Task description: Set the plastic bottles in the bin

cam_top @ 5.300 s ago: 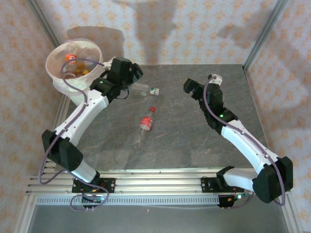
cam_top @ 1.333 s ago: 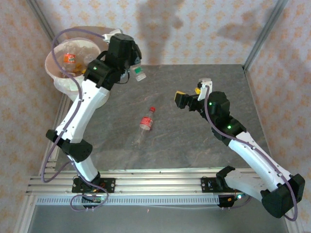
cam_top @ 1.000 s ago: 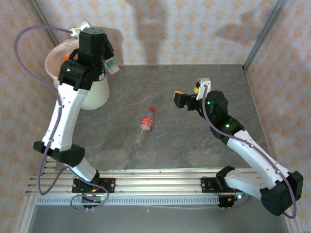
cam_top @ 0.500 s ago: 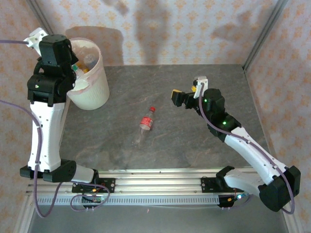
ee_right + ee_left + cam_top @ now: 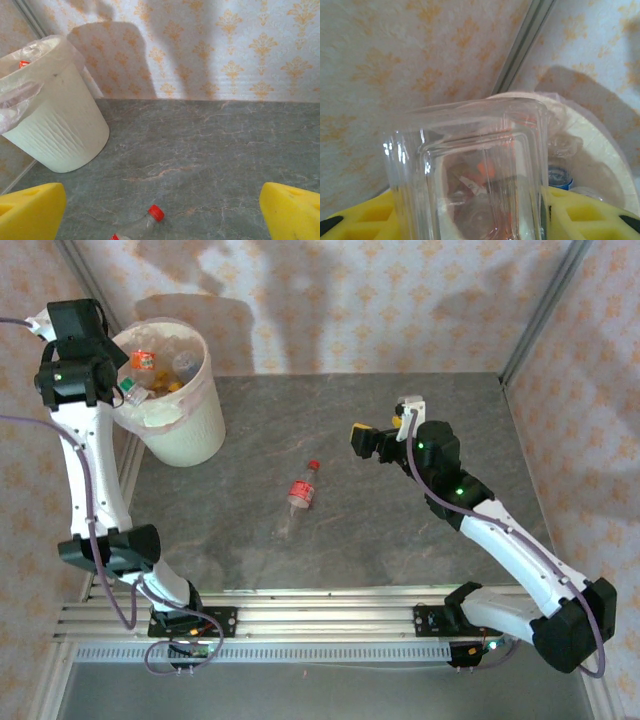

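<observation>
Over bin (image 5: 196, 432) rim: left hand (image 5: 112, 385) grasps clear bottle (image 5: 131, 393). Centre it above opening before letting go. Right hand (image 5: 362, 438) spread wide, empty; red-capped bottle (image 5: 303, 490) lies on worktop (image 5: 400, 540).

Grey marbled table (image 5: 380, 540) stands between orange-patterned walls (image 5: 400, 300).

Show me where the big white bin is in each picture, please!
Top view: the bin stands in the upper left.
Left wrist view: its rim curves along the right side, behind the clear bottle.
Right wrist view: it stands at the left edge.
Shared landmark: the grey metal post just behind the bin, also in the left wrist view and the right wrist view.
</observation>
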